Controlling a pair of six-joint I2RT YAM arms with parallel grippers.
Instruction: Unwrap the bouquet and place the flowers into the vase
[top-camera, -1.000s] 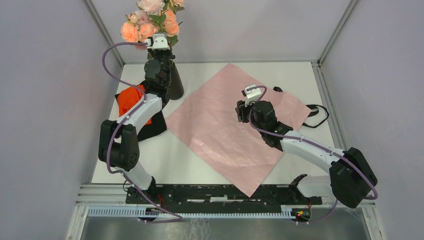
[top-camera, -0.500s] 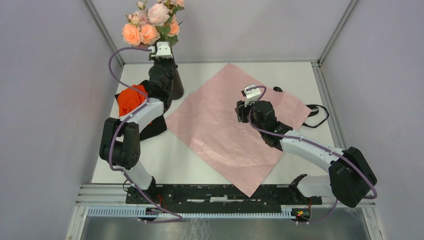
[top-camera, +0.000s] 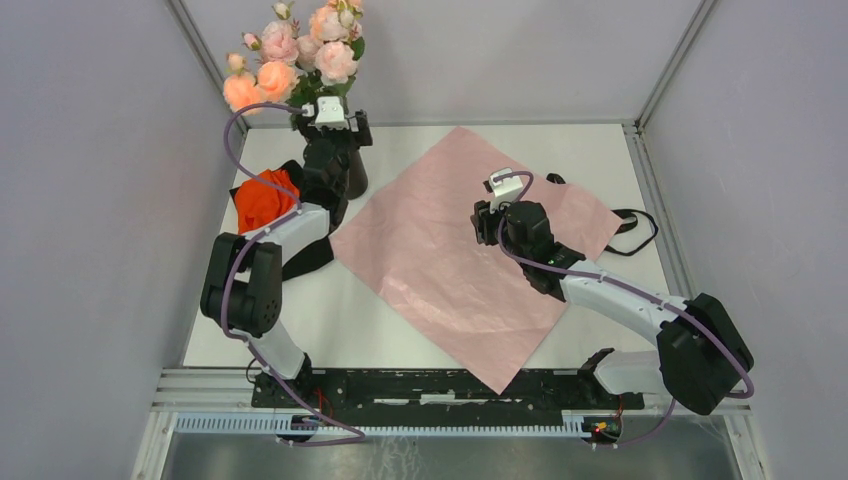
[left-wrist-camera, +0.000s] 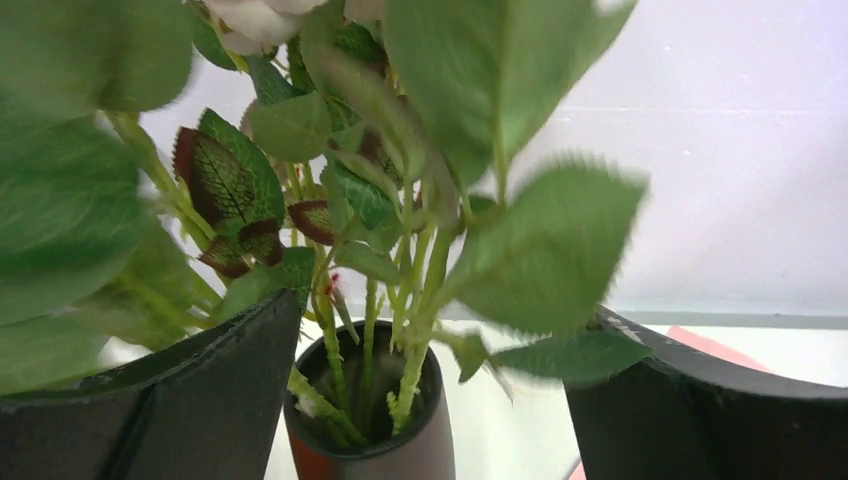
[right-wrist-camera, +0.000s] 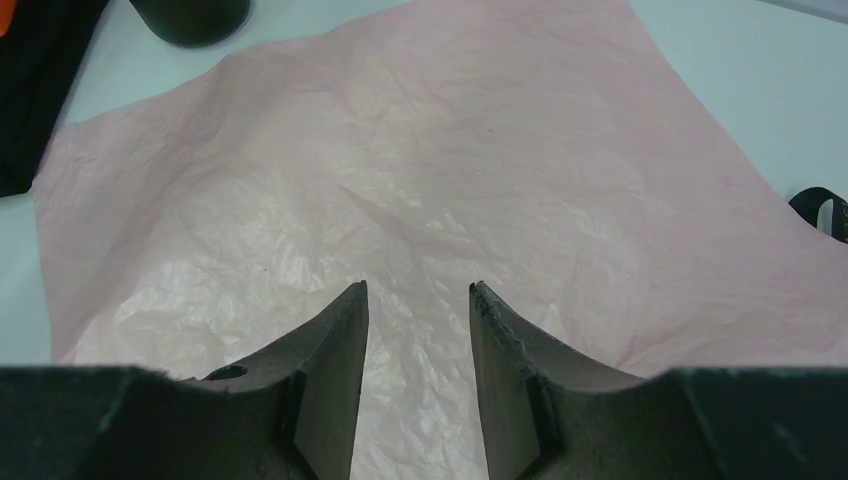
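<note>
Left claw (top-camera: 335, 122) spread wide, flowers (top-camera: 300, 50) standing in vase (left-wrist-camera: 368, 445) – stems between its jaws, right claw (right-wrist-camera: 418, 290) parted, holding nothing, over paper (right-wrist-camera: 480, 150) – 4 o'clock from vase

No legible text, label, brand or number anywhere in view

Orange-red cloth (top-camera: 258, 200) apparently atop black cloth (top-camera: 306, 258)

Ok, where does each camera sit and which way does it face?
Top external: above and behind the arms, looking down at the table; both arms show.
Left wrist: on the left claw, facing the vase and flowers; its open fingers show.
Right wrist: on the right claw, facing down at the pink paper; its fingers show.
Shared: top and left wrist see the vase.
</note>
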